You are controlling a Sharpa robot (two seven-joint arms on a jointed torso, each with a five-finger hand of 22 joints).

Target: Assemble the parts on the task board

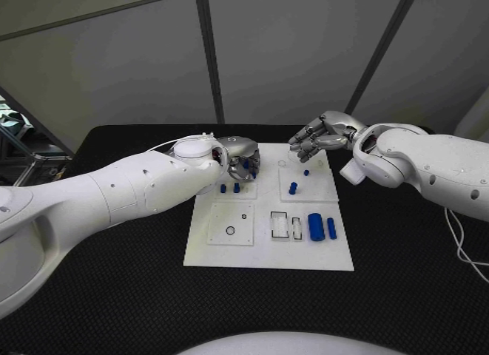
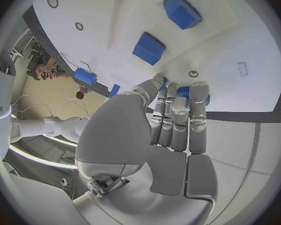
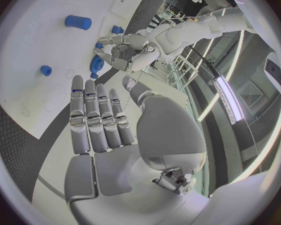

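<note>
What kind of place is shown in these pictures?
Probably a robotics lab or test cell: a white task board with small blue parts on a black table, enclosed by grey partition panels.

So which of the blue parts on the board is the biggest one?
The blue cylinder lying on its side in the board's near right section. It is thicker than the slimmer blue piece beside it and far larger than the small pegs standing farther back.

Grey wall panels [image 1: 276, 52] with dark seams stand behind the black table [image 1: 116, 296].
</note>
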